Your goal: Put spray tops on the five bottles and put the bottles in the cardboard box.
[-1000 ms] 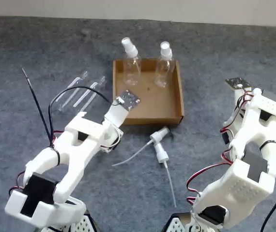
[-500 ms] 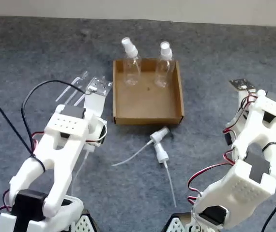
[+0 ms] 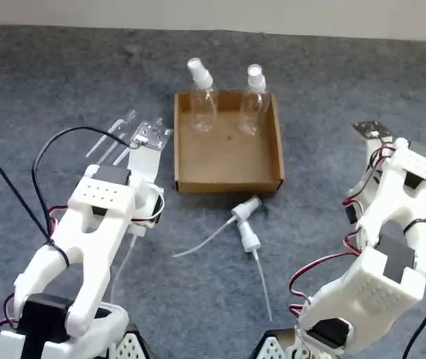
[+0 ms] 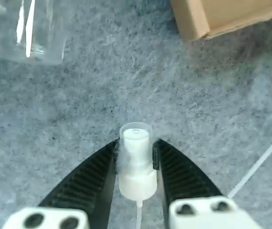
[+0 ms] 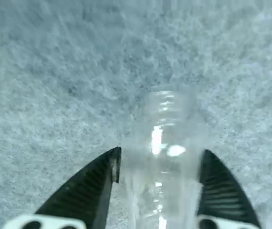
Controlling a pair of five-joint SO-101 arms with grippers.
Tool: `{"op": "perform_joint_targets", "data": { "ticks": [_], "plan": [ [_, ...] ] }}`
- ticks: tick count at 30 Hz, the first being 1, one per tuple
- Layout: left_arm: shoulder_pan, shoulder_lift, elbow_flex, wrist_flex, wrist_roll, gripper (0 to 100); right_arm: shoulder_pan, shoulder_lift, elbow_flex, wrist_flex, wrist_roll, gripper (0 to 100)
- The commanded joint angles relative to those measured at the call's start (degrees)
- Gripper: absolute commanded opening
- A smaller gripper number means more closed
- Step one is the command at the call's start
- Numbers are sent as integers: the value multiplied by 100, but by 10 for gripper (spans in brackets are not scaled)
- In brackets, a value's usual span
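"Where's the left gripper (image 4: 136, 149)?"

"Just left of the box (image 3: 228, 185), fingers clamped on a spray top (image 4: 137, 171), its thin tube trailing to the near side. A lying bottle (image 4: 25, 29), uncapped, rests on the carpet a little far-left of it. The box's near-left corner is close on its right."

"And the right gripper (image 5: 160, 160)?"

"Well off to the right of the box, closing on an open bottle (image 5: 165, 114) between both fingers. There's bare carpet all round it."

"What about the rest?"

"Two capped bottles (image 3: 202, 105) stand in the box against its far wall. Two loose tops (image 3: 246, 208) lie just near of the box, between the arms, with their tubes stretched out over the carpet."
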Motion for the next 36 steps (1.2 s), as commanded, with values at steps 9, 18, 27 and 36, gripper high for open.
{"op": "perform_joint_targets", "data": {
  "ticks": [9, 18, 27, 36],
  "plan": [
    [-57, -189, 13, -62, 44, 3, -66, 769, -75, -57, 26, 177],
    [-57, -224, 13, -70, 44, 3, -84, 532, -84, -4, 18, 46],
    [-189, -242, -374, -35, 70, 3, -831, -1763, 207, 40, -844, 5],
    [-690, -567, -1420, 404, 88, 3, -2835, -4831, 1798, -40, -1609, 5]
  ]
}}
